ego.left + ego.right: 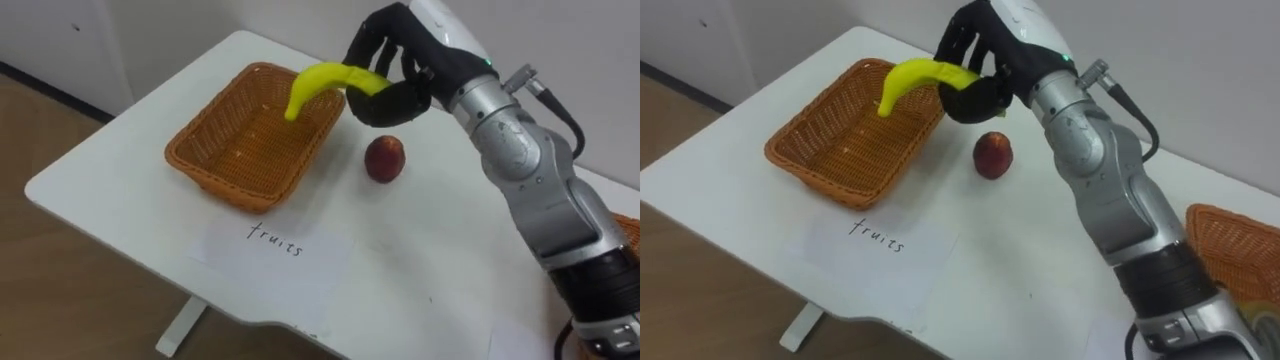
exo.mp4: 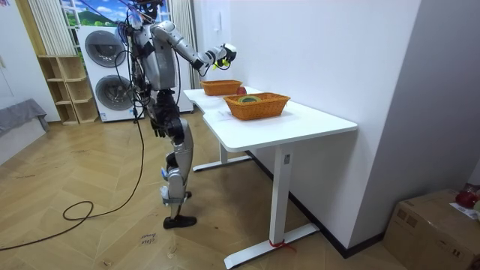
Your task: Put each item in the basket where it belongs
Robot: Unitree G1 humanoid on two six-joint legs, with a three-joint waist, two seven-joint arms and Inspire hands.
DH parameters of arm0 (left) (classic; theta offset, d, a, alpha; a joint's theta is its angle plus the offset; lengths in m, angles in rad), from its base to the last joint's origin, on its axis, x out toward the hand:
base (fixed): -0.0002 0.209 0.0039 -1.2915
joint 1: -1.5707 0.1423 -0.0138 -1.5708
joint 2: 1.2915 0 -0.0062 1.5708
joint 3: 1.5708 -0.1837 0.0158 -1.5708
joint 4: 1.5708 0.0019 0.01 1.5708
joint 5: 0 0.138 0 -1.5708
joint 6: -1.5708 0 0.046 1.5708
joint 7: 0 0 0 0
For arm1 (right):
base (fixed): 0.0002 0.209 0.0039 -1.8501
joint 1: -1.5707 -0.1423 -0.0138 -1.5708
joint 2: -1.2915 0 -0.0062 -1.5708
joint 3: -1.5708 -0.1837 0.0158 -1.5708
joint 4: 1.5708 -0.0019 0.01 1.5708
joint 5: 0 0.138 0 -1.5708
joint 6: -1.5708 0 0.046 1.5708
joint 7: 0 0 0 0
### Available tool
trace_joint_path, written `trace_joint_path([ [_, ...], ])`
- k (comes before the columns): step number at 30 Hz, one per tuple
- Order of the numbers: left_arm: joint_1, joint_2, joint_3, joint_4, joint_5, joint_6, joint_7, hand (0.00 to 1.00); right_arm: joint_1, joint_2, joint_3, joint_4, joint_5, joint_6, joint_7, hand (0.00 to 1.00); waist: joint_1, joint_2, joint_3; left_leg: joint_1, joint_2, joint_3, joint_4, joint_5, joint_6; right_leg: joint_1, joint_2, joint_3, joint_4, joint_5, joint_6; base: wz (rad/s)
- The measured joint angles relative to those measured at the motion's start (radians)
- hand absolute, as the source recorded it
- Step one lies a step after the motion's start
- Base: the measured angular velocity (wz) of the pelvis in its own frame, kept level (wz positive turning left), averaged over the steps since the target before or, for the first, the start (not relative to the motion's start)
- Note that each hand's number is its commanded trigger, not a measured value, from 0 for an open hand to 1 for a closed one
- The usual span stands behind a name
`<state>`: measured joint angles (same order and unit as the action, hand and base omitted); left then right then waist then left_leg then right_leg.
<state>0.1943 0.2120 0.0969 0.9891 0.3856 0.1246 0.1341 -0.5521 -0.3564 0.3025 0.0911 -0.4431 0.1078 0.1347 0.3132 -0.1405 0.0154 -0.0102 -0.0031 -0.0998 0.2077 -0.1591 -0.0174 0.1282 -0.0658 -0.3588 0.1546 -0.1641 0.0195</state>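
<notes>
Banana (image 1: 318,82) is held in my right hand (image 1: 400,95). My fingers (image 1: 367,45) curl over its stem end from above and my thumb closes in from below, so the grip is shut around the fruit. The free end of the banana droops down and to the left, over the inside of the fruit basket (image 1: 190,140) near that basket's far right corner. I cannot tell whether the tip touches the wicker.

Just right of the fruit basket, under my hand, a red round fruit (image 1: 384,158) lies on the white counter (image 1: 430,270), apart from the basket's rim. In front of the fruit basket a sheet of paper (image 1: 275,250) with a handwritten word lies flat on the counter. Well to the right of the fruit basket, a second wicker basket (image 1: 1230,235) stands near the counter's edge.

In the room view I stand on the wood floor at the counter's long side, my right arm stretched out above the fruit basket, the one farther from the camera.
</notes>
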Motion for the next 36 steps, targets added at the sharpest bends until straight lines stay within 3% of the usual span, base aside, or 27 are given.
trace_joint_path([
  [9,-0.001,0.000,0.000,-0.043,0.002,0.002,-0.017,0.00,-0.008,0.003,0.006,0.026,0.002,0.018,0.000,1.00,0.026,-0.008,0.0004,-0.022,-0.009,-0.019,0.013,0.000,0.003,-0.007,-0.004,-0.009,-0.001,-0.003,0.004,0.07],
  [17,-0.001,0.000,-0.001,-0.050,0.002,0.028,-0.017,0.00,-0.008,0.011,0.031,0.025,0.002,0.038,0.012,1.00,0.041,-0.009,0.0004,-0.023,-0.010,-0.022,0.013,0.000,0.004,-0.009,-0.004,-0.012,-0.001,-0.003,0.004,0.00],
  [25,-0.001,0.000,-0.003,-0.058,0.002,0.029,-0.016,0.00,-0.008,0.017,0.056,0.048,0.006,0.037,0.014,1.00,0.053,-0.009,0.0007,-0.016,-0.010,-0.025,0.013,0.000,0.004,-0.002,-0.004,-0.017,-0.001,-0.003,0.004,0.00],
  [36,-0.007,0.004,-0.003,-0.055,0.002,0.029,-0.016,0.00,-0.012,0.017,0.119,0.132,0.011,0.035,0.018,1.00,0.076,-0.026,0.0036,-0.040,-0.013,-0.042,0.014,0.000,0.003,-0.014,-0.005,-0.037,-0.002,-0.003,0.004,0.04],
])
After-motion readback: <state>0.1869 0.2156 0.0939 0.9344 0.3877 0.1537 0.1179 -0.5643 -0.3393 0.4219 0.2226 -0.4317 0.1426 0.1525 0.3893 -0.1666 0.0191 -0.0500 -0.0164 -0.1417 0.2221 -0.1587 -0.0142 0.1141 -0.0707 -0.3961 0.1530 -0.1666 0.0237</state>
